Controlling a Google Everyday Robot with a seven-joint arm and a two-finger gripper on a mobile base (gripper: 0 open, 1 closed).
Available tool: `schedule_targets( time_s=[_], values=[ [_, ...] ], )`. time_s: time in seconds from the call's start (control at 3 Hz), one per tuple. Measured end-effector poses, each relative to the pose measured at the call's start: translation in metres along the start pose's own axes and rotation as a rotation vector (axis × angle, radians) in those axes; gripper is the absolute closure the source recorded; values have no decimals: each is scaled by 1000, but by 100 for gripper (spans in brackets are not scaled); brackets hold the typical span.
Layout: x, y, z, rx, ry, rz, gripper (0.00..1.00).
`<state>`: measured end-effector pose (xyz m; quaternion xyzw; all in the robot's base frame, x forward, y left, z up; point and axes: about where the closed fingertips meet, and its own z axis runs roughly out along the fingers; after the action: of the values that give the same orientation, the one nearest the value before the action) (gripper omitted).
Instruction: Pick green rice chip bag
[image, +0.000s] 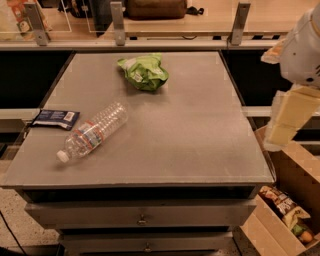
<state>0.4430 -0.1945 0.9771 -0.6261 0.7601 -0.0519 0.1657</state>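
Note:
The green rice chip bag (144, 73) lies crumpled on the far middle of the grey table top (190, 130); it is lime green with white patches. My gripper (286, 120) hangs at the right edge of the view, beyond the table's right side. It is well to the right of the bag and nearer the front, touching nothing.
A clear plastic water bottle (92, 132) lies on its side at the front left. A flat dark navy packet (55, 119) lies at the table's left edge. A cardboard box with snacks (287, 210) stands on the floor at the right. A railed counter (175, 30) runs behind the table.

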Motion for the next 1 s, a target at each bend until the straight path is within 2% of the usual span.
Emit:
schedule_targets(
  time_s=[0.33, 1.0],
  values=[
    [-34, -15, 12, 68, -23, -86, 0],
    [-106, -79, 40, 250, -78, -221, 0]
  ],
)
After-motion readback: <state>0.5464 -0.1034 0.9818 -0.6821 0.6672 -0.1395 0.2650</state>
